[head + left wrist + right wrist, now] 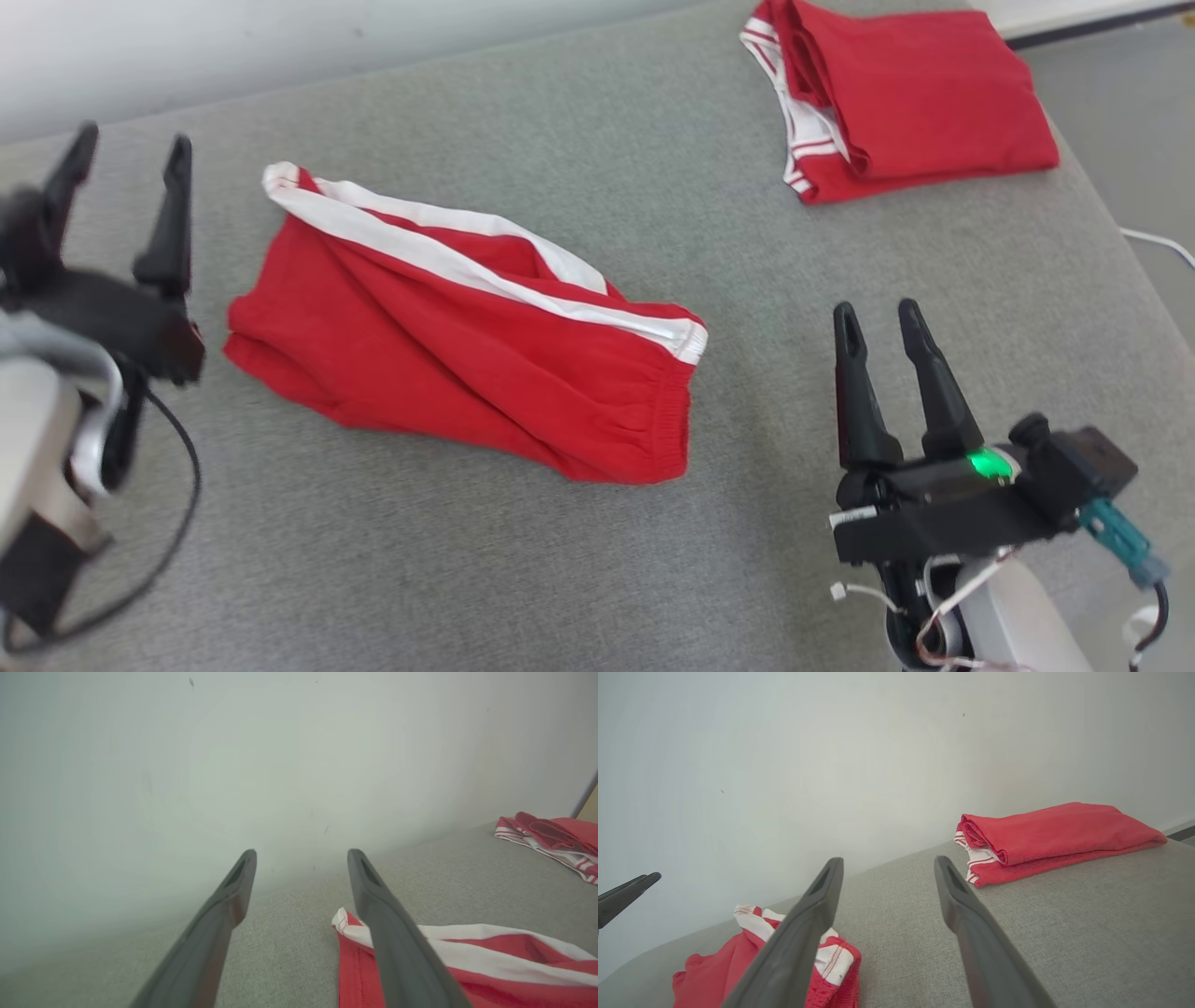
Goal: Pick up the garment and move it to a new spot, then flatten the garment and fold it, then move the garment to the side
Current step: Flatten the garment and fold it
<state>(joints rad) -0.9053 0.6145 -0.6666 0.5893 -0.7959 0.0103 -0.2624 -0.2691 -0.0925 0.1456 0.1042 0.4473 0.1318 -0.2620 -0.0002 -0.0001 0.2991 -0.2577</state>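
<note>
Red garment (448, 355) lies crumpled mid-surface (560, 579); likely soft, light and floppy. Best grabbed at white-trimmed corners, 10 and 3 o'clock. Left tool (133, 140) and right tool (878, 311) gape wide, empty.

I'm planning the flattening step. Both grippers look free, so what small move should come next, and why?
Probably lower the open left gripper to the nearest corner of the red shorts: they lie bunched on the grey surface, unheld, and the right gripper is open too.
</note>
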